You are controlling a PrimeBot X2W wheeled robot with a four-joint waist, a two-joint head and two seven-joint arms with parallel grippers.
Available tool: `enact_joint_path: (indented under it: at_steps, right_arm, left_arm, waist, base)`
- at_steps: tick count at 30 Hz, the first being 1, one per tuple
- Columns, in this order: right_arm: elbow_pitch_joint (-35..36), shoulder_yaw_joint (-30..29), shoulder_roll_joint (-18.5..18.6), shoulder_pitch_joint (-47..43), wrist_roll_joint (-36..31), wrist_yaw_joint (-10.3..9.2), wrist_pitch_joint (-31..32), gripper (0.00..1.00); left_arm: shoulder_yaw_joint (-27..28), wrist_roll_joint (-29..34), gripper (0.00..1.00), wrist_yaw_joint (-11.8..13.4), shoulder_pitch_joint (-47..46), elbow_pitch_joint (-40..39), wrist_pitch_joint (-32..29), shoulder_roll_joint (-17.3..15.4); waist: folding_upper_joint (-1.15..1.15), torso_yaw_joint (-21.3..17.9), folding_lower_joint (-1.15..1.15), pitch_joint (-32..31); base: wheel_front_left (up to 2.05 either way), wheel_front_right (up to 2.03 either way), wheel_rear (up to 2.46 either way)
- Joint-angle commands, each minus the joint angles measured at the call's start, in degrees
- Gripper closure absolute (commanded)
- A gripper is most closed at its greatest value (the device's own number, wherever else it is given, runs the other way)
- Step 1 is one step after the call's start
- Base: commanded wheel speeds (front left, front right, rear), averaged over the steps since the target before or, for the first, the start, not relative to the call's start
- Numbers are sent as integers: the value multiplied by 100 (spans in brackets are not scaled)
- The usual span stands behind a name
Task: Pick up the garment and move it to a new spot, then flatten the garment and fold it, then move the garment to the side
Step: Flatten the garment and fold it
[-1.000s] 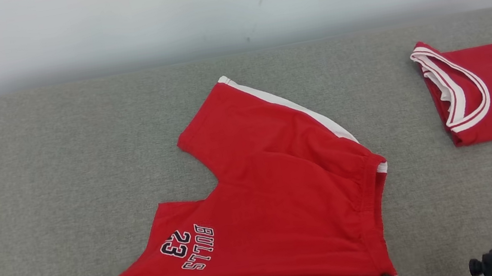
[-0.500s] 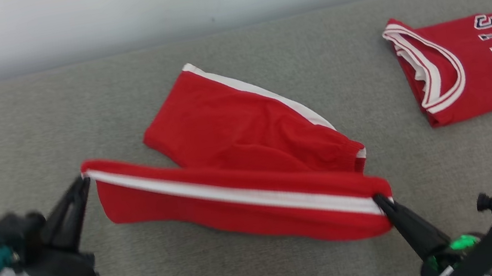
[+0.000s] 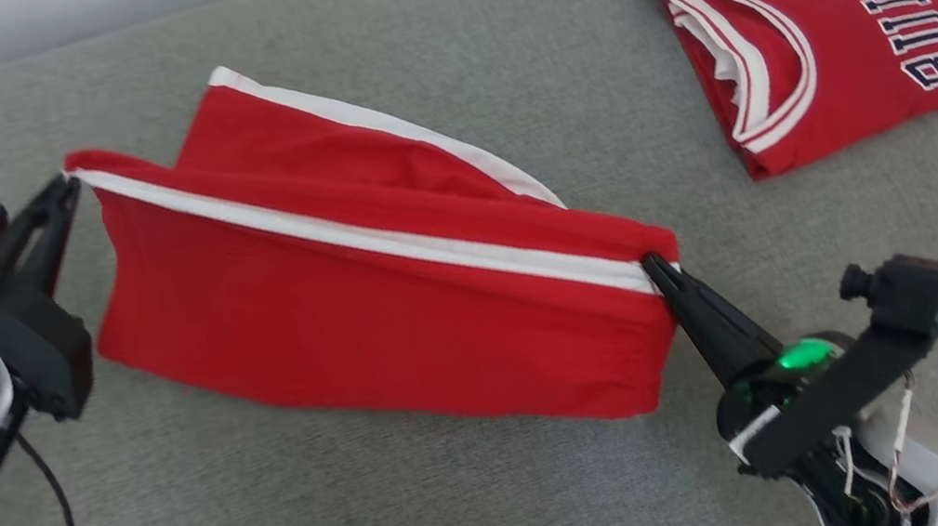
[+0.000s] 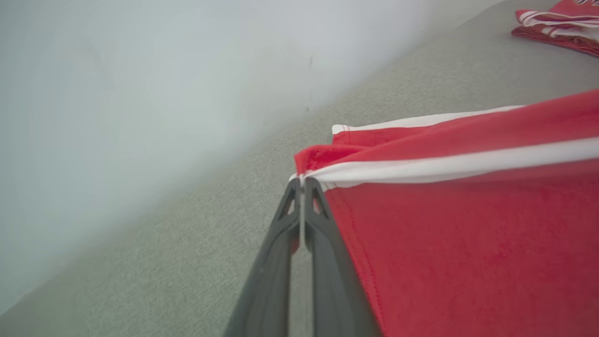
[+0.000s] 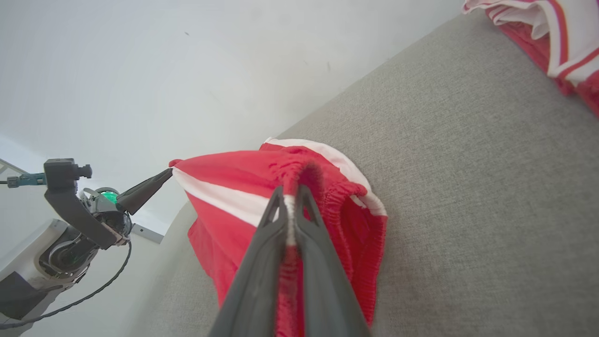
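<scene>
On the left, my left gripper (image 3: 70, 180) is pinching the hem end of the red shorts (image 3: 366, 326), its jaws pressed together on the white stripe. The raised half is hanging taut between both arms, above the half lying on the grey cushion (image 3: 433, 513), so I am judging the fold begun, not laid. My right gripper (image 3: 650, 264) is nipping the waistband end. Moving the shorts aside is remaining, and a folded jersey (image 3: 830, 46) is lying far right.

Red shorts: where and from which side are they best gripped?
The red shorts are best pinched at both ends of the white side stripe: left gripper at the hem corner from the left, right gripper at the gathered waistband from the right. It is a straight edge, drawn taut.
</scene>
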State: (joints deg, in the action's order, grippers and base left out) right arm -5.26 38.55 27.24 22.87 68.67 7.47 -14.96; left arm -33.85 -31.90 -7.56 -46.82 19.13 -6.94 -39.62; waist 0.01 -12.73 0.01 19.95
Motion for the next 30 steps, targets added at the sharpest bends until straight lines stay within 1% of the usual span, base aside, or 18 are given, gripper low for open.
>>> enact_joint_path:
  at_steps: [1, 8, 16, 22, 30]
  right_arm:
    - [-89, -39, -71, 114, -47, 2, -26, 100]
    - [-473, -134, -444, 502, -329, 2, -27, 100]
    - [-790, -269, -901, 862, -647, 2, -27, 100]
    - [-975, -287, -1094, 921, -819, 2, -27, 100]
    - [-1088, -216, -1242, 1001, -1101, 2, -26, 100]
  left_arm:
    - [-73, -78, 100, 20, -200, 120, -27, -88]
    - [-786, -273, 100, 20, -1126, 701, -151, -159]
    - [-1465, -535, 100, 19, -1913, 1454, -99, -110]
    - [-1876, -670, 100, 19, -2163, 1922, 145, 0]
    - [-2292, -731, 100, 19, -2416, 2385, 812, 110]
  waist:
    - [-1, -306, -1, 304]
    - [-1, -506, -1, 504]
    - [-1, -709, -1, 692]
    - [-1, -769, -1, 743]
    - [-1, -751, -1, 783]
  base:
    - [0, 0, 0]
    - [0, 0, 0]
    - [0, 0, 0]
    - [0, 0, 0]
    - [0, 0, 0]
